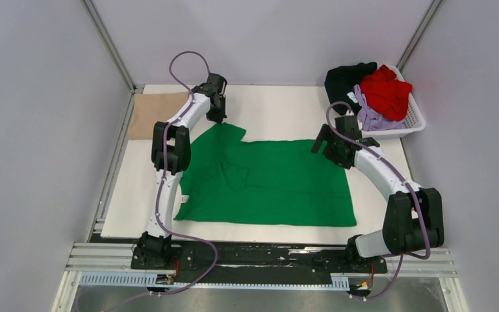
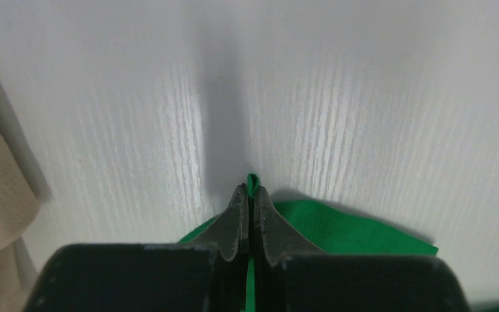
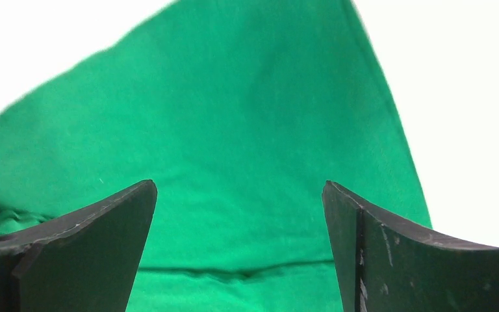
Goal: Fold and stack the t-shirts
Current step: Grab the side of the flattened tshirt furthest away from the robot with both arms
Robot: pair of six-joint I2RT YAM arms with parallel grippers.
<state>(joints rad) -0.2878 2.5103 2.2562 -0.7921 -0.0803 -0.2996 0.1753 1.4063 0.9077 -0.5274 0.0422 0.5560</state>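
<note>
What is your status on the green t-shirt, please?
Left tool shut on far-left corner of bright green cloth t-shirt. Right tool open, over its far right edge. Nothing blocking seen.

The green shirt (image 1: 266, 182) was soft matt cloth. The white bench (image 2: 364, 97) showed a faintly glossy wood grain. The right tool (image 3: 239, 192) had matt black, scuffed fingers (image 3: 422, 260).

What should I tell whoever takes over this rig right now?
Left gripper: jaws shut on the far left sleeve edge of the bright green cloth t-shirt, which is partly folded.
Right gripper: jaws open above its far right part, holding nothing.
Tan cloth t-shirt lies far left; black, red, lavender shirts in the white plastic basket.
Done: tan looks folded. Left: fold green, then the rest, stack.
</note>
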